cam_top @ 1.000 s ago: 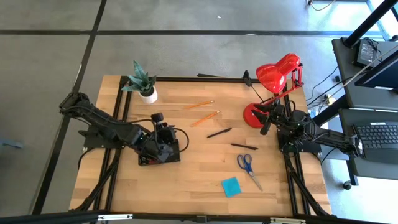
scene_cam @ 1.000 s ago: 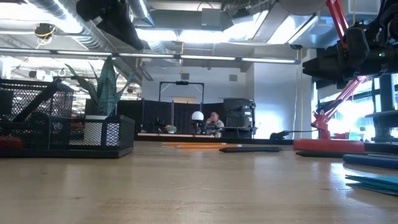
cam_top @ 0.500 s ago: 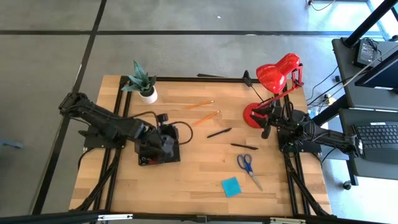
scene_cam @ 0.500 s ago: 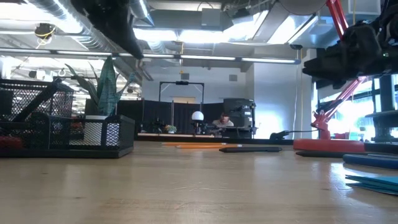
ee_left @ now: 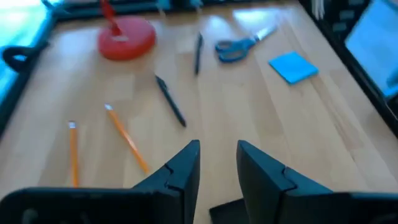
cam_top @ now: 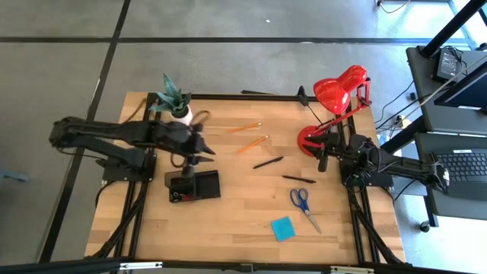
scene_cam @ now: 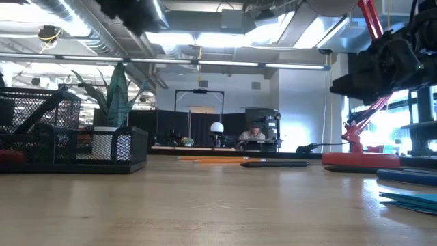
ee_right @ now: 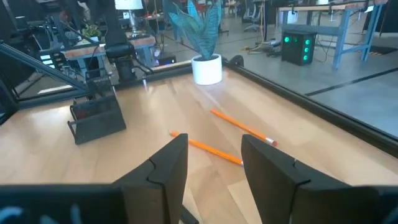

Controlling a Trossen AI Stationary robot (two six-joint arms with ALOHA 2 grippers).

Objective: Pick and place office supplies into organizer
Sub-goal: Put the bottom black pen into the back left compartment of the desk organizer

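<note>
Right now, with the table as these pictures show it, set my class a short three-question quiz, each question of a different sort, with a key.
1. True or false: the blue scissors already lie in the organizer.
2. How many orange pencils lie on the table?
3. Which lies nearest the blue sticky-note pad? A plant B scissors C lamp

Key: 1 false, they lie on the table. 2 two. 3 B.

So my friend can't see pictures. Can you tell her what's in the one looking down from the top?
A wooden table from above: the left gripper hovers, open and empty, just behind a black organizer. Two orange pencils, two black pens, blue scissors and a blue sticky pad lie loose. The right gripper waits beside a red lamp.
</note>
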